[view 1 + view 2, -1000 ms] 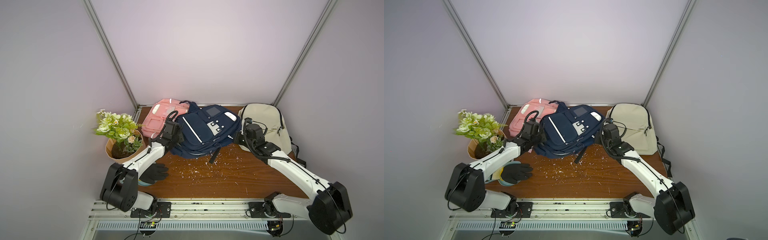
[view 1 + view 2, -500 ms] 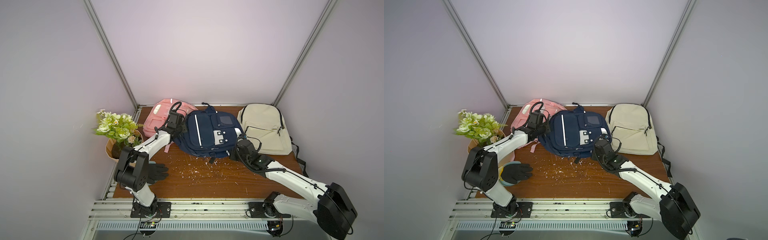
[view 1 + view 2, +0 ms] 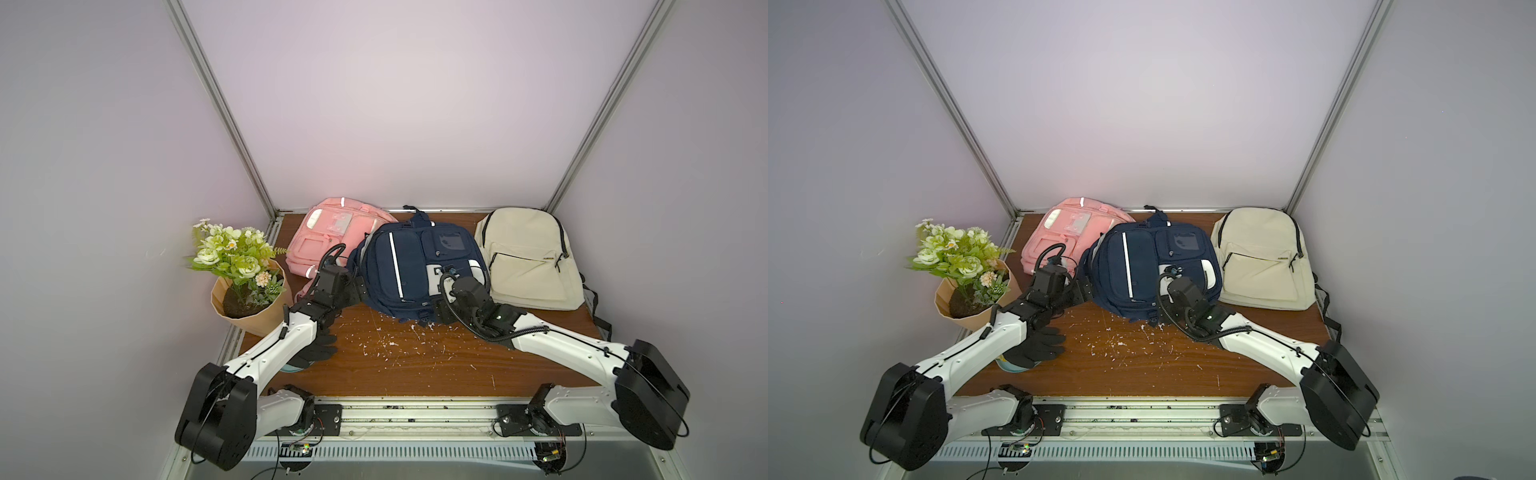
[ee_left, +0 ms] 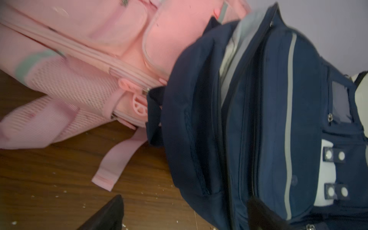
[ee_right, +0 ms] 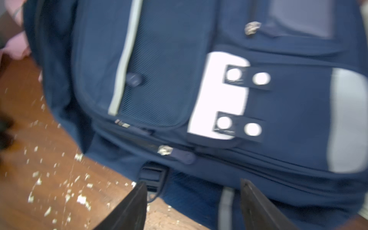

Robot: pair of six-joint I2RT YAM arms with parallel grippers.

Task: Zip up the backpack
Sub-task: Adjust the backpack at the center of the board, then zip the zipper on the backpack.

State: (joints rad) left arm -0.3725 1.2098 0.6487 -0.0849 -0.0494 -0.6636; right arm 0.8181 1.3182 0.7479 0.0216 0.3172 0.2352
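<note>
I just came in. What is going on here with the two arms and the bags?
Two robot arms are at the navy backpack, which lies on the table between a pink backpack and a cream backpack. The left claw is open beside its side, and the right claw is open at its near edge; neither holds anything. One compartment gapes and shows pale lining, so the zipping is not done yet.

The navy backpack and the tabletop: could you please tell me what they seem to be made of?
Navy backpack: woven synthetic fabric, probably polyester or nylon, matte; a fine ribbed weave shows. Tabletop: dark wood grain with a slight sheen, veneer or laminate; cannot tell which.
</note>
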